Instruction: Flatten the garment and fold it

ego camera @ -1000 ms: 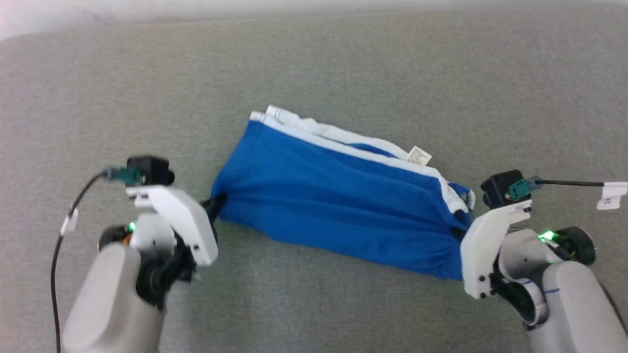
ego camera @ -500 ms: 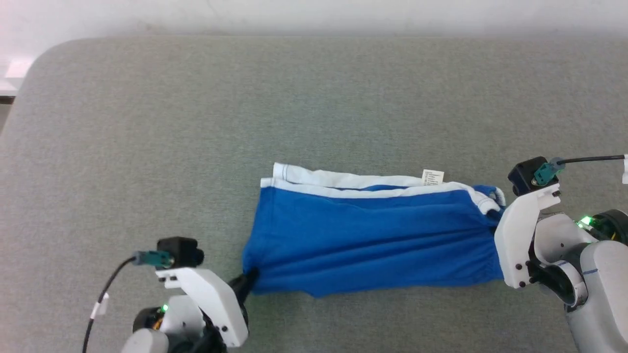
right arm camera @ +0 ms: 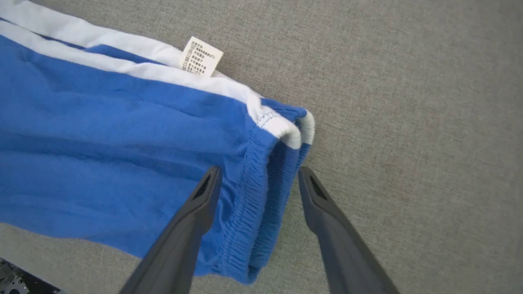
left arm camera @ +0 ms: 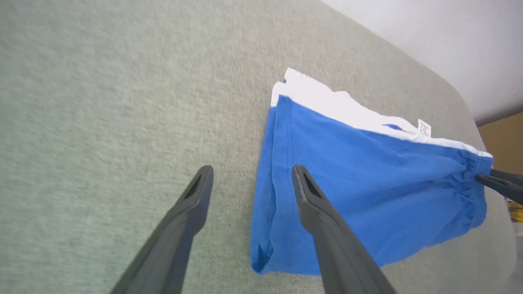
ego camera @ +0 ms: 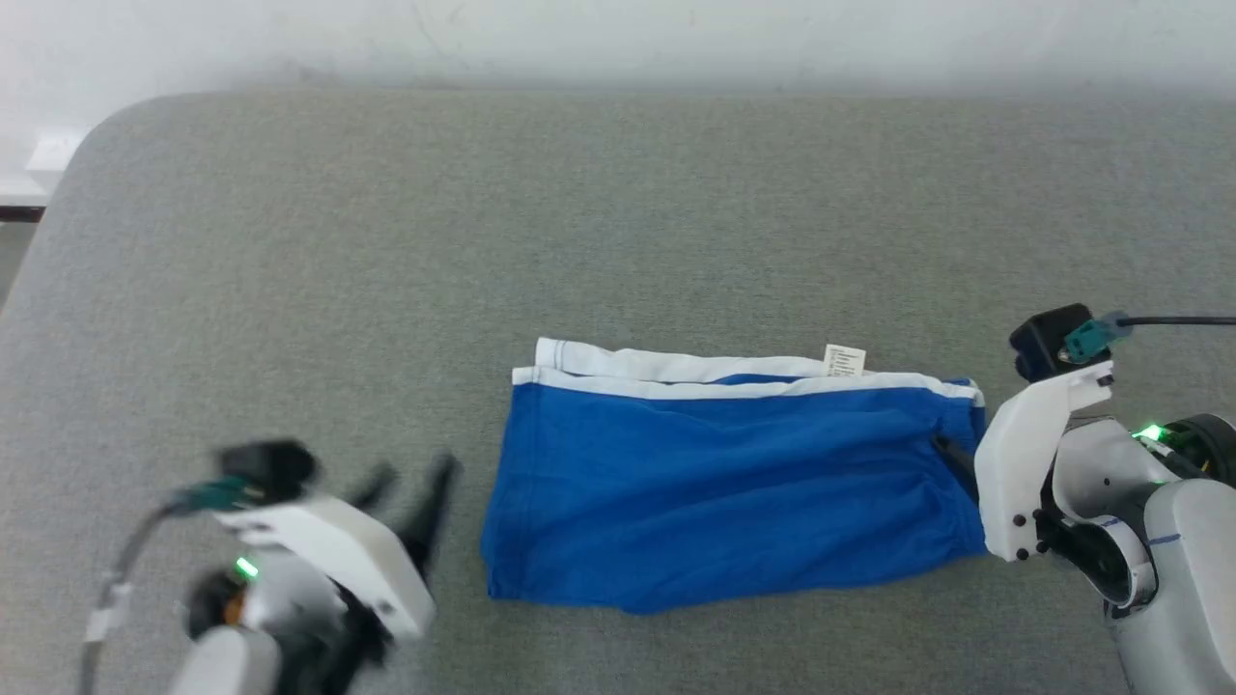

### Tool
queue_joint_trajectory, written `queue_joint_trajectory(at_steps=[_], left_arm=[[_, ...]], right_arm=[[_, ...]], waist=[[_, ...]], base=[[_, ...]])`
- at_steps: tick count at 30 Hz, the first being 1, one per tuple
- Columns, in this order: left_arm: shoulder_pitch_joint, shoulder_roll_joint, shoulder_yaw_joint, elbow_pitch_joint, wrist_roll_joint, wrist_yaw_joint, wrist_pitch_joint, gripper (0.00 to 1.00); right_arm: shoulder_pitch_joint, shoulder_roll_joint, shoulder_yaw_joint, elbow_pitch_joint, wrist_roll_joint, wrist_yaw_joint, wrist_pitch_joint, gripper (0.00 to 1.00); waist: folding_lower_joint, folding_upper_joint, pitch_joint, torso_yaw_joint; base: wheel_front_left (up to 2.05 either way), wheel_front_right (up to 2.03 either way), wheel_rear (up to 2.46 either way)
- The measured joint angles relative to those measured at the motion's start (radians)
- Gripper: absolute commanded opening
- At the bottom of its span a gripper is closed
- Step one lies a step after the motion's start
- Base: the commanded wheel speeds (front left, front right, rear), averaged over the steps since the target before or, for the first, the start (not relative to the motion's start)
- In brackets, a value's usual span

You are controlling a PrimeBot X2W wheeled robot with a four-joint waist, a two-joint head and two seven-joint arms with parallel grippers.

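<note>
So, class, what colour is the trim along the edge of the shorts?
White trim on bright blue shorts; clearest in the right wrist view.

The left gripper [left arm camera: 252, 171] has its fingers [left arm camera: 184, 220] spread at lower left, both over the grey counter [left arm camera: 102, 102], left of the blue garment. The garment lies flat at centre-right, with white trim and a small tag [left arm camera: 423, 128] along its upper side.
</note>
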Motion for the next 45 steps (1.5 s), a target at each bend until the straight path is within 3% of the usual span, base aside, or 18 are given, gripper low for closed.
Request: queue_joint_trajectory(at_steps=[3, 10, 12, 17, 29, 30, 31, 32, 33, 40, 45], left_arm=[[-0.039, 0.013, 0.055, -0.028, 0.043, -0.009, -0.170, 1.00], [-0.102, 0.044, 0.110, 0.028, 0.177, -0.084, -0.607, 1.00], [-0.117, 0.044, 0.124, 0.060, 0.206, -0.090, -0.675, 1.00], [-0.129, 0.009, 0.161, 0.040, 0.281, -0.100, -0.701, 1.00], [-0.132, -0.098, 0.259, -0.045, 0.404, -0.178, -0.702, 1.00], [-0.132, -0.102, 0.264, -0.045, 0.407, -0.179, -0.701, 1.00], [-0.132, -0.106, 0.269, -0.045, 0.407, -0.184, -0.701, 1.00], [-0.132, -0.110, 0.274, -0.046, 0.410, -0.186, -0.701, 1.00], [-0.132, -0.113, 0.277, -0.047, 0.413, -0.187, -0.701, 1.00], [-0.132, -0.119, 0.290, -0.051, 0.439, -0.195, -0.701, 1.00], [-0.132, -0.119, 0.293, -0.053, 0.451, -0.195, -0.701, 1.00]], right_arm=[[0.017, 0.034, -0.043, -0.030, -0.013, 0.000, -0.028, 1.00], [0.044, 0.090, -0.107, -0.052, -0.080, 0.000, -0.046, 1.00], [0.044, 0.107, -0.114, -0.048, -0.094, 0.000, -0.054, 1.00], [0.034, 0.135, -0.122, 0.000, -0.119, 0.000, -0.067, 1.00], [-0.063, 0.163, -0.143, 0.137, -0.195, 0.000, -0.058, 1.00], [-0.067, 0.163, -0.142, 0.142, -0.195, -0.001, -0.054, 0.78], [-0.071, 0.163, -0.140, 0.145, -0.193, -0.001, -0.052, 0.78], [-0.074, 0.163, -0.140, 0.147, -0.189, -0.001, -0.052, 0.35], [-0.077, 0.163, -0.138, 0.149, -0.187, -0.001, -0.053, 0.00], [-0.085, 0.151, -0.171, 0.149, -0.153, 0.001, -0.028, 0.00], [-0.085, 0.071, -0.266, 0.161, -0.184, 0.001, 0.015, 0.00]], waist=[[0.0001, 0.0000, -0.003, -0.013], [0.0001, 0.0000, 0.007, -0.033], [0.0002, 0.0000, 0.016, -0.034], [0.0002, 0.0000, 0.040, -0.034], [0.0001, 0.0000, 0.104, -0.017], [0.0002, 0.0000, 0.106, -0.015], [0.0001, 0.0000, 0.107, -0.013], [0.0001, 0.0000, 0.109, -0.013], [0.0001, 0.0000, 0.109, -0.013], [0.0002, 0.0000, 0.106, -0.023], [0.0002, 0.0000, 0.099, -0.030]], base=[[0.00, 0.00, 0.00], [0.00, 0.00, 0.00], [0.00, 0.00, 0.00], [0.00, 0.00, 0.00], [0.00, 0.00, 0.00], [0.00, 0.00, 0.00], [0.00, 0.00, 0.00], [0.00, 0.00, 0.00], [0.00, 0.00, 0.00], [0.00, 0.00, 0.00], [0.00, 0.00, 0.00]])
